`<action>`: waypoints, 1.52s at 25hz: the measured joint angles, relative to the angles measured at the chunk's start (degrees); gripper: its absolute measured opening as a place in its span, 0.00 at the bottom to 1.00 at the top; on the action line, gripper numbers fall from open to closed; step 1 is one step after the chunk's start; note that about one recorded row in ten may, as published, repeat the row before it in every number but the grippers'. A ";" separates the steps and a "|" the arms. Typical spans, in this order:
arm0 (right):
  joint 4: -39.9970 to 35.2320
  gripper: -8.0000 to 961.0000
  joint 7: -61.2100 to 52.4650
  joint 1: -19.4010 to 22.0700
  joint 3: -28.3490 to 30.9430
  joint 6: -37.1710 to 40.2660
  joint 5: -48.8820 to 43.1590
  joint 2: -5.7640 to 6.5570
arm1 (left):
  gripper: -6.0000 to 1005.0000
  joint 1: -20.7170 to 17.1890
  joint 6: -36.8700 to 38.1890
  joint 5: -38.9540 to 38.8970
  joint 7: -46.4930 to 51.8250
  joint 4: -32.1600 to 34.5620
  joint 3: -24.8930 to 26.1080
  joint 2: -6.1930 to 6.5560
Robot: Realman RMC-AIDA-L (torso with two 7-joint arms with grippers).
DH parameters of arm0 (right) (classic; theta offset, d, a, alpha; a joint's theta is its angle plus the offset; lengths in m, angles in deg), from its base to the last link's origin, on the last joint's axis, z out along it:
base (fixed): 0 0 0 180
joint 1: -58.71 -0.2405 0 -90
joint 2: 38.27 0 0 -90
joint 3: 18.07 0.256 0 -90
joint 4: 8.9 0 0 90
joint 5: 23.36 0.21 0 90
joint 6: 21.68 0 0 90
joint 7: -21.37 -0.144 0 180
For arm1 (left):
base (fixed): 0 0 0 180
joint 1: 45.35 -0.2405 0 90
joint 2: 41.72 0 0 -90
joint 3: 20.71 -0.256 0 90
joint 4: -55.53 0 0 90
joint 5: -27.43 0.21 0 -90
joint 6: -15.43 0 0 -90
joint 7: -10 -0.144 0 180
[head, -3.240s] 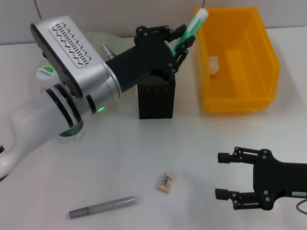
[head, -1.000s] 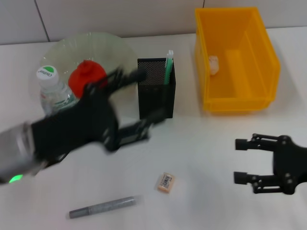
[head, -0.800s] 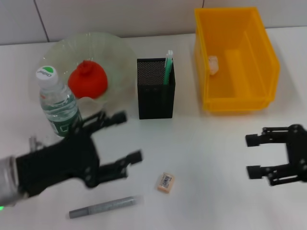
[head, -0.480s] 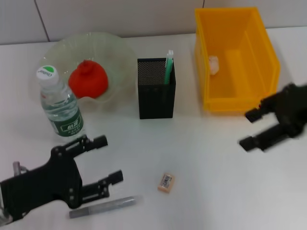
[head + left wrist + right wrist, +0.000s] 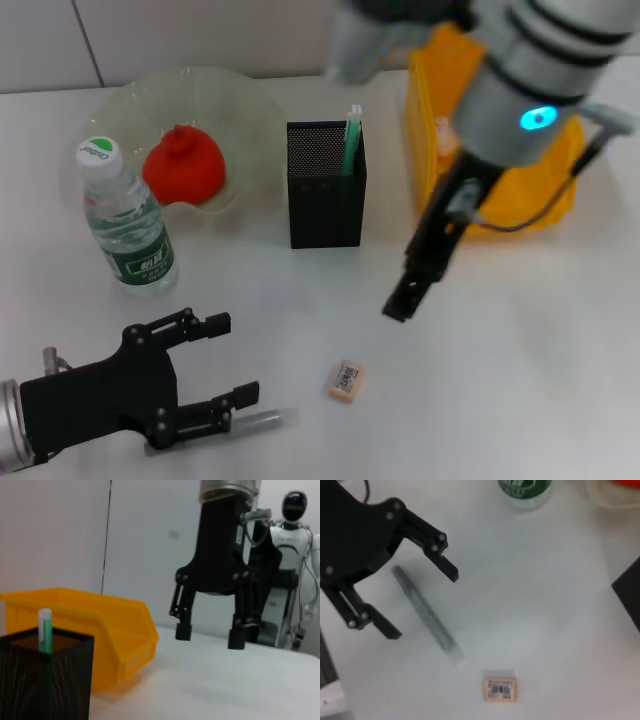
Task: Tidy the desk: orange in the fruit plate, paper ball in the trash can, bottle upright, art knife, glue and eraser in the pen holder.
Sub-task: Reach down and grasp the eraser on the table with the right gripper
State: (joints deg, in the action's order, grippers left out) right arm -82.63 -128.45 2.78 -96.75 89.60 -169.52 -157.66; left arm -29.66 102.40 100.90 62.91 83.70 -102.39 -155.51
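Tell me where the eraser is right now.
In the head view the eraser lies flat on the table near the front edge, forward of the pen holder, just right of the grey pen beside the left pincer.

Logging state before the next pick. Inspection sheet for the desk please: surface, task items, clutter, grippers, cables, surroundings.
Surface: white desk, flat.
Orange: in the fruit plate.
Bottle: upright beside the plate.
Trash can: yellow, far side, partly behind the right arm; contents hidden.
Pen holder: holds a green-and-white stick.
Eraser: loose on the desk.
Grey pen-like tool: lying flat by the left gripper.
Clutter: nothing seen.
Left gripper: open, empty, near edge.
Right gripper: open, empty, above the desk.
Cables: dark cable on the right arm.
Surroundings: pale wall; white humanoid robot behind.
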 joint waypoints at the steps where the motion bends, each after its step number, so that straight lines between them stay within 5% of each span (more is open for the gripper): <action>1: 2.56 0.82 -1.25 -1.29 -3.00 -2.51 -0.12 -0.11 | 0.80 0.14 -0.53 1.81 0.21 -0.11 1.03 0.03; 12: 6.16 0.82 -6.81 -1.41 -12.87 -10.71 3.60 -0.49 | 0.80 -0.69 -0.29 6.11 -0.90 -0.36 4.65 0.01; 25: 4.29 0.82 0.62 1.69 -19.46 -12.51 8.40 -0.53 | 0.80 -0.29 -0.06 6.67 -0.79 -0.64 4.64 -0.09; 38: 3.29 0.82 -9.43 1.92 -27.92 -17.08 7.12 -0.49 | 0.80 -0.24 0.36 8.16 -1.95 -0.27 4.87 0.12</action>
State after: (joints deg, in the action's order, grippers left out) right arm -79.34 -137.88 4.70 -124.67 72.52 -162.40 -158.15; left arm -29.90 102.75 109.06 60.96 83.43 -97.51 -155.38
